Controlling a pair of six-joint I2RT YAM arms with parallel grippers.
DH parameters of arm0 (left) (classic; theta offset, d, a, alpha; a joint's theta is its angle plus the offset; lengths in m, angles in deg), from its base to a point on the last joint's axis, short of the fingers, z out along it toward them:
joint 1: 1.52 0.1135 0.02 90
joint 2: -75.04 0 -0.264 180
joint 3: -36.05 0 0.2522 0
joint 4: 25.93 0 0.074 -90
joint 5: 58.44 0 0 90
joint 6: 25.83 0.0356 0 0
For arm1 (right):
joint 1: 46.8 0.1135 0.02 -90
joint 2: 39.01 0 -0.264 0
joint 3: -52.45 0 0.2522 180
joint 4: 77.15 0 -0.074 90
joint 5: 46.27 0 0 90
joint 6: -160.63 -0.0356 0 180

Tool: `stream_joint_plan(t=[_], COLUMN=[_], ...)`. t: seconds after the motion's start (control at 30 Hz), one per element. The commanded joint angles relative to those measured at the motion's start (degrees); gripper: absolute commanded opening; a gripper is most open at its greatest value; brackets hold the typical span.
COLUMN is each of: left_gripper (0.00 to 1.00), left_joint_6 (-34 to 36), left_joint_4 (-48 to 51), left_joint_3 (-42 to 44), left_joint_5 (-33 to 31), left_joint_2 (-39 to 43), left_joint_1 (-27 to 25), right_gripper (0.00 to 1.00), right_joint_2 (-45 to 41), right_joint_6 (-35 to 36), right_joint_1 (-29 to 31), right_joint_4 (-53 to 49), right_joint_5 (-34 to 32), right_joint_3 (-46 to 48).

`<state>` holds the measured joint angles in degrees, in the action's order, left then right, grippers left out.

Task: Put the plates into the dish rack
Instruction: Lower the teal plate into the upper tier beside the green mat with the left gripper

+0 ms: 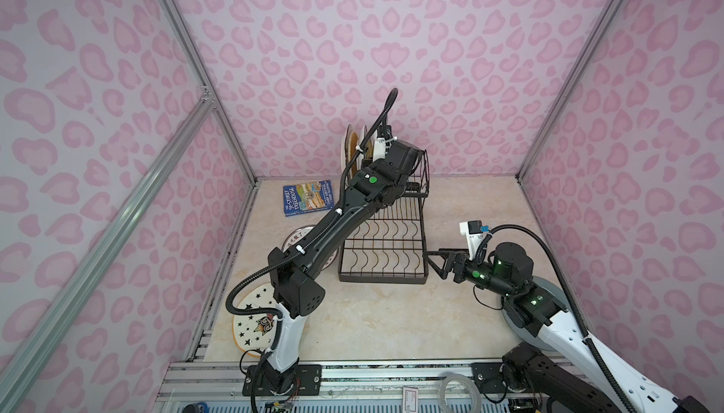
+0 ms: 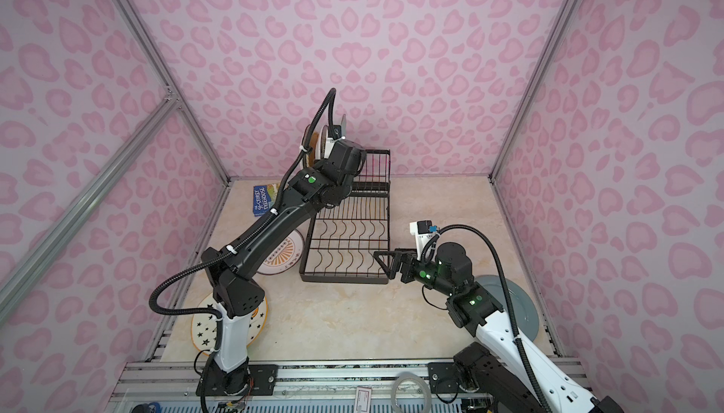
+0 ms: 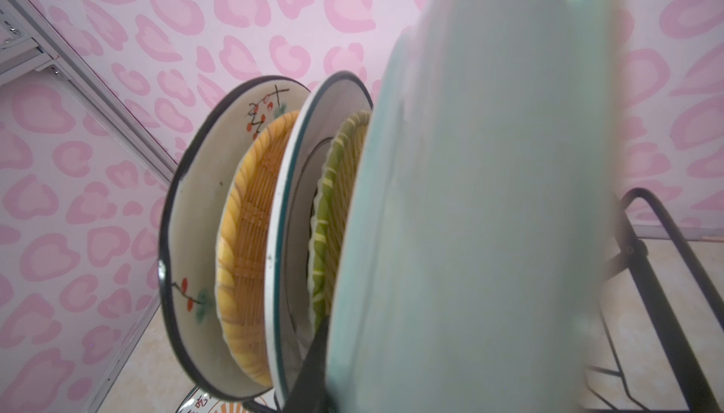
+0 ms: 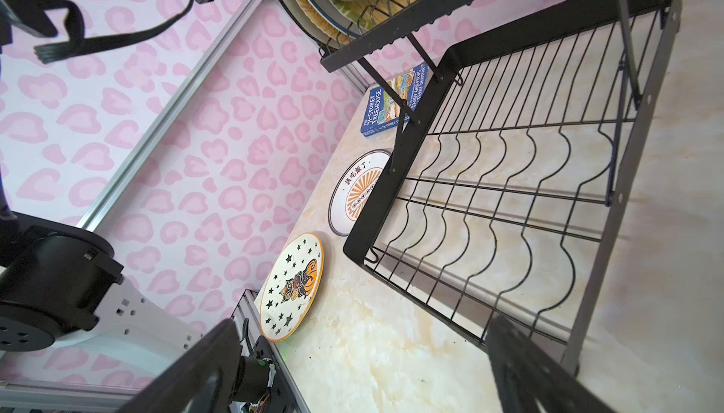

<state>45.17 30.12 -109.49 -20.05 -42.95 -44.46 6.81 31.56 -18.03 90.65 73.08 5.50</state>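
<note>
Well, I am more than halfway through. My left gripper is up at the top basket of the dish rack. Its fingers are pinched close on the teal plate, which stands on its edge right beside the row.

Four plates already stand in the slots next to it: a cream plate with red flowers, a yellow woven plate, a white plate with a green rim and a green woven plate. I think the teal one just needs to be let go.

Three plates lie flat on the table: the star plate, the sunburst plate and the grey-blue plate. My right gripper has its fingers wide and holds nothing, just beside the rack's near corner.
</note>
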Motion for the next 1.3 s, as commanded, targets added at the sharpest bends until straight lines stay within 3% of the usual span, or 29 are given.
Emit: stream_joint_plan(t=[0.0, 1.07, 1.27], left_gripper=[0.03, 0.03, 0.1], left_joint_6=[-2.3, -7.3, -8.7], left_joint_4=[-1.0, 2.2, 3.0], left_joint_3=[-2.0, -2.9, -2.8], left_joint_5=[-2.9, -0.9, 0.1], left_joint_2=[-1.6, -5.7, -5.7], left_joint_1=[0.0, 0.4, 0.5], right_gripper=[0.98, 0.98, 0.98], right_joint_2=[0.0, -0.4, -0.8], right_joint_6=[-0.3, 0.3, 0.2], right_joint_1=[0.2, 0.2, 0.2], right_joint_4=[0.9, -0.1, -0.2], right_joint_5=[-0.7, -1.0, -1.1], right_joint_3=[0.1, 0.5, 0.7])
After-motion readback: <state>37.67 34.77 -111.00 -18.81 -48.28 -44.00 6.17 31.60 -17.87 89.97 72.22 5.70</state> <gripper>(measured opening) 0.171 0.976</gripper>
